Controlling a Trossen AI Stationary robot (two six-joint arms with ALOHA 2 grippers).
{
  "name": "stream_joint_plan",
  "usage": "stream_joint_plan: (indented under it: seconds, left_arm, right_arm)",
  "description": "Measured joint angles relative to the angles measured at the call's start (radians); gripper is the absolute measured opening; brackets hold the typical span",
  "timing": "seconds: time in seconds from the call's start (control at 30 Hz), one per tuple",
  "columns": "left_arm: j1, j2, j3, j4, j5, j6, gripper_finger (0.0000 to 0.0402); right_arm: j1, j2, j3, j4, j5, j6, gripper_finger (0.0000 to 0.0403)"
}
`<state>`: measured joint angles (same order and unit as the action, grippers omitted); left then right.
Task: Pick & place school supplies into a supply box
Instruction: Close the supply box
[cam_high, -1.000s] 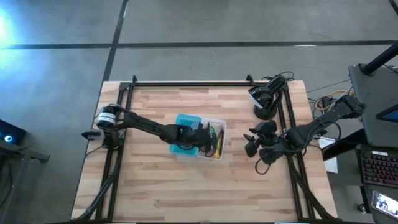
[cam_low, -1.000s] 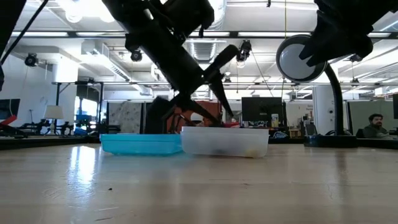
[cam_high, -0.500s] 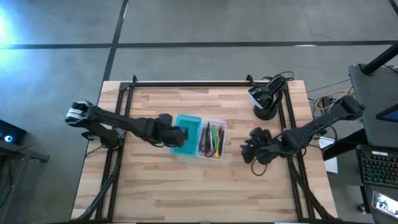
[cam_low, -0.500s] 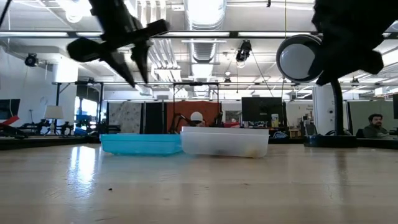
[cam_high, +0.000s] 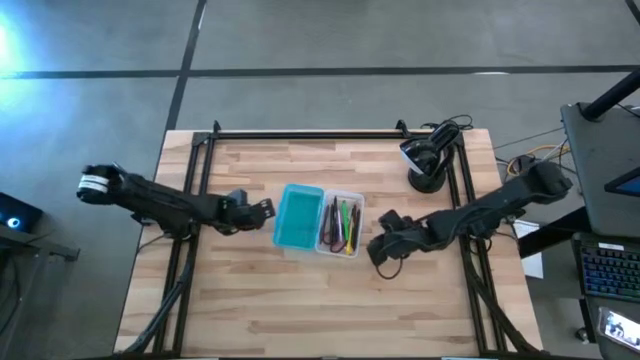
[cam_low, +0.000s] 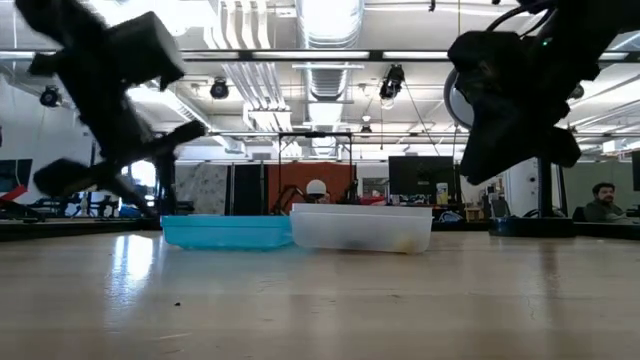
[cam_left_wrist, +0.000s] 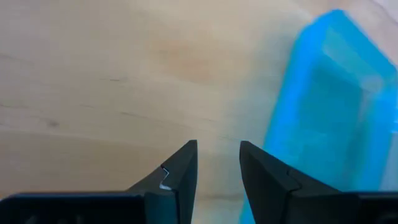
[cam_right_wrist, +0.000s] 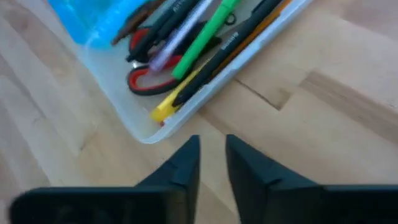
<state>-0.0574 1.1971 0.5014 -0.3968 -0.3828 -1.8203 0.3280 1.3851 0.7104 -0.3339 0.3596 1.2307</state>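
Nearest you, the right hand (cam_right_wrist: 211, 158) hangs just off a long side of the clear box (cam_right_wrist: 205, 102), its two fingers almost together with only a thin slit between them and nothing in it. Inside the box lie the red scissors (cam_right_wrist: 144, 78), a yellow pencil (cam_right_wrist: 177, 99), a green pen (cam_right_wrist: 208, 34) and darker pens, all below the rim as far as you can see. Beside the box, touching its long side, lies the teal lid (cam_high: 298, 216) flat on the desk (cam_high: 300, 300). Farther off, the left hand (cam_left_wrist: 216, 163) sits by the lid's outer edge, fingers a little apart and empty. Judging by this, the filling looks done and the lid is next: open wider, take the lid by one long edge, lift it level and lower it squarely.
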Motion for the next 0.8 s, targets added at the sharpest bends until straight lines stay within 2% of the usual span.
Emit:
stream_joint_plan:
  seconds: [0.07, 0.17, 0.37, 0.5, 0.8]
  left_arm:
    - [0.0, -0.009, -0.053, 0.055, -0.003, -0.032, 0.0103]
    - [0.0, -0.019, -0.105, 0.042, -0.006, -0.054, 0.0103]
    - [0.014, -0.007, -0.141, 0.101, -0.03, -0.061, 0.0103]
    - [0.02, 0.02, -0.145, 0.164, -0.046, -0.042, 0.0103]
    - [0.031, 0.106, -0.078, 0.189, -0.06, 0.039, 0.0103]
  right_arm:
    - [-0.005, 0.013, 0.0, 0.002, -0.004, 0.005, 0.0042]
    - [-0.007, 0.025, 0.003, 0.048, -0.018, 0.016, 0.0014]
    - [-0.043, 0.027, 0.024, 0.161, -0.025, -0.057, 0.0012]
    - [-0.103, 0.065, 0.041, 0.209, -0.085, -0.102, 0.0012]
    - [-0.16, 0.179, 0.131, 0.225, -0.16, -0.208, 0.0013]
